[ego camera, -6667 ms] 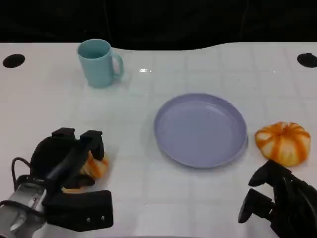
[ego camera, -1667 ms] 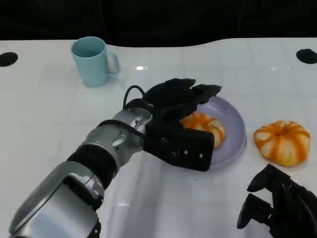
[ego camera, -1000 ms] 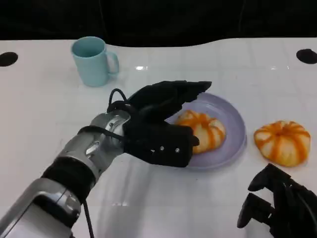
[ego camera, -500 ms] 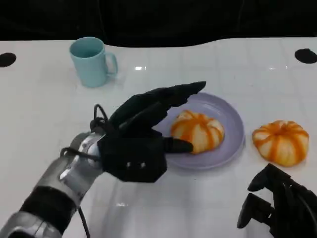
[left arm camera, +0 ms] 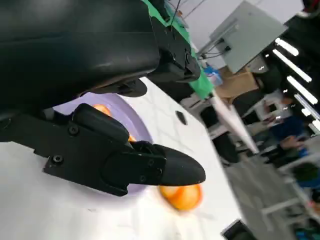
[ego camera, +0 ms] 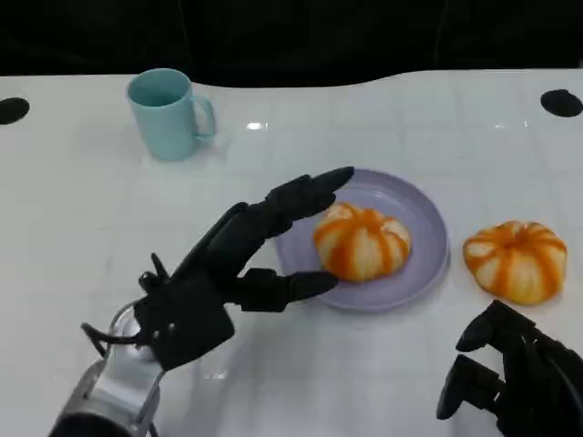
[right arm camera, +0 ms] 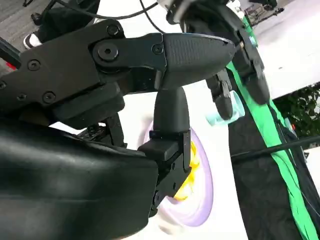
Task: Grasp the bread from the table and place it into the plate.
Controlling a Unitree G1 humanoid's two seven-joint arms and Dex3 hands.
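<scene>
My left hand [ego camera: 241,273] hangs over the white counter [ego camera: 82,209] just beside the near-left edge of the lavender plate [ego camera: 428,232], its fingers [ego camera: 305,193] spread apart and stretched toward the plate with nothing between them. The thumb reaches to the plate's near rim, and the longer fingers lie over its left rim, close to the bread but apart from it. In my left wrist view the same hand [left arm camera: 125,100] is open, one finger [left arm camera: 145,167] pointing out over the plate [left arm camera: 120,110].

One bread [ego camera: 362,242], a round orange-and-cream striped bun, sits in the plate, a little left of its middle, resting on its flat base. The second bread [ego camera: 510,260], of the same striped kind, lies on the counter just to the right of the plate, not touching the rim. My left wrist view catches it [left arm camera: 182,196] past the tip of my finger.

My right hand [ego camera: 510,382] is low at the near-right corner of the counter, in front of the second bread, its fingers curled inward with nothing in them.

A light blue mug [ego camera: 166,114] stands upright at the far left of the counter, handle turned to the right, well apart from the plate.
</scene>
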